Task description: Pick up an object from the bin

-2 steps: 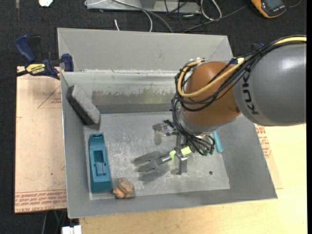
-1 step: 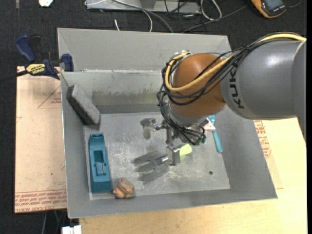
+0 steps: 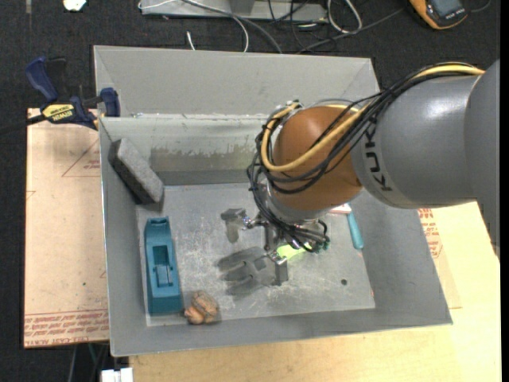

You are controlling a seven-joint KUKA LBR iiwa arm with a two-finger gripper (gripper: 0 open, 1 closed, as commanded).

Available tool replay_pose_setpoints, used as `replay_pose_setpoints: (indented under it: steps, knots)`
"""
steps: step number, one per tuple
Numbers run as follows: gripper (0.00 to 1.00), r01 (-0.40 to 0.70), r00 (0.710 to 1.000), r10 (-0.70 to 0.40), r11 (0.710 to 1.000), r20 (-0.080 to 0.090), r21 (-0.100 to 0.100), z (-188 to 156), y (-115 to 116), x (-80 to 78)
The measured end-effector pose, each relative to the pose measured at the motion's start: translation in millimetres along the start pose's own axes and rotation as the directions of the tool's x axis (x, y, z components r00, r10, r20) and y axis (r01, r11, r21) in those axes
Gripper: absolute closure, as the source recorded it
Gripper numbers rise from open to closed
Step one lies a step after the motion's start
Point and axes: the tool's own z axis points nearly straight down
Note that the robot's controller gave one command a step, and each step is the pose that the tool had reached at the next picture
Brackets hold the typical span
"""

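Gripper sits mid-bin, blue tape dispenser off left, brown lump just beside its near end.

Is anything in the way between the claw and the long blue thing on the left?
Nothing visible. Bare bin floor lies between the claw and the blue thing; the brown lump sits aside, by its lower end.

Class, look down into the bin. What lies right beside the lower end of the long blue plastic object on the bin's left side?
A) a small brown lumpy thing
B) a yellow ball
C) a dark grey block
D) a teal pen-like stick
A: the small brown lumpy thing sits right beside the lower end of the blue plastic object.
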Motion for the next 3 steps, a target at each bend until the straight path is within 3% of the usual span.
replay_pose_setpoints:
  steps: [1,2,3]
  knots:
    - [0.0,-0.034,0.999,0.034,0.999,0.002,0.001,3,-11,12.3]
    - [0.0,0.236,0.972,-0.236,0.972,0.003,0.0,-6,-13,14.1]
    - [0.0,0.162,0.987,-0.162,0.987,0.003,0.0,17,-16,8.7]
